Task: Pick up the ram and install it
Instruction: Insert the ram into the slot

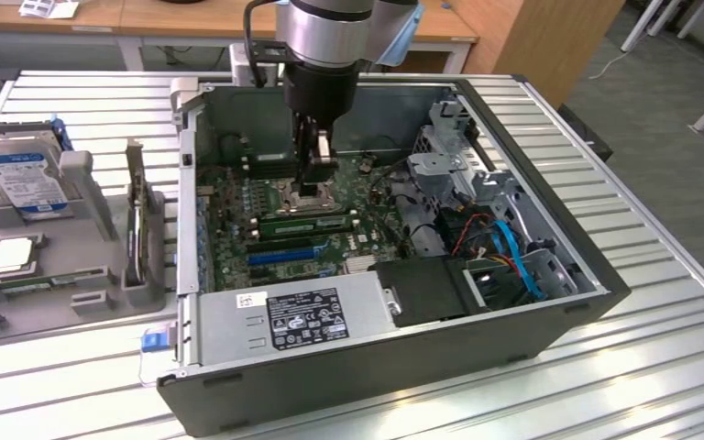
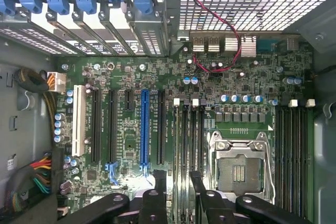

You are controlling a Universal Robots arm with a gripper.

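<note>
Exterior view: case (image 1: 389,376) holds motherboard (image 1: 224,229), claw (image 1: 315,191) spread above.

Gripper (image 1: 315,191) low inside open computer case (image 1: 572,302), jaws spread, just above ram (image 1: 309,222) on motherboard (image 1: 221,240). Hard drive (image 1: 19,174) outside case, exterior view's left.

The black gripper (image 1: 315,188) hangs inside the black metal computer case (image 1: 389,385), above the thin green ram (image 1: 309,223), apparently slotted in the green motherboard (image 2: 247,77).
</note>
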